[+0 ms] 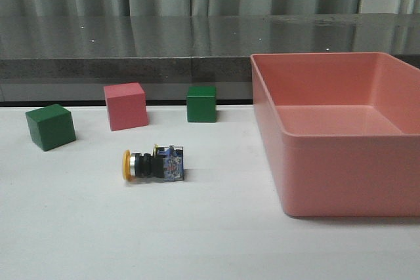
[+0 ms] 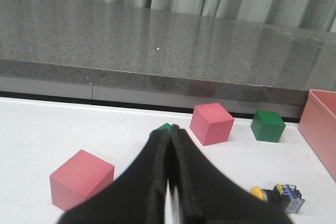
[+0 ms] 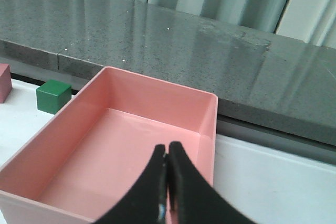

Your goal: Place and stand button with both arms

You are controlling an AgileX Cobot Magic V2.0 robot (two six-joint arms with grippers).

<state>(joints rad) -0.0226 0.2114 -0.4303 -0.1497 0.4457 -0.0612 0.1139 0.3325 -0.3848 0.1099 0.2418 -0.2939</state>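
Observation:
The button (image 1: 155, 164) lies on its side on the white table, yellow cap to the left, clear base block to the right. It also shows in the left wrist view (image 2: 277, 196), off to one side of the fingers. My left gripper (image 2: 169, 131) is shut and empty, above the table with a green cube tip just behind it. My right gripper (image 3: 167, 148) is shut and empty, held above the pink bin (image 3: 112, 72). Neither arm shows in the front view.
A large empty pink bin (image 1: 328, 168) fills the right side. A green cube (image 1: 50, 126), a pink cube (image 1: 125, 105) and a second green cube (image 1: 201, 103) stand behind the button. Another pink cube (image 2: 81, 178) shows in the left wrist view. A grey stone ledge runs along the back.

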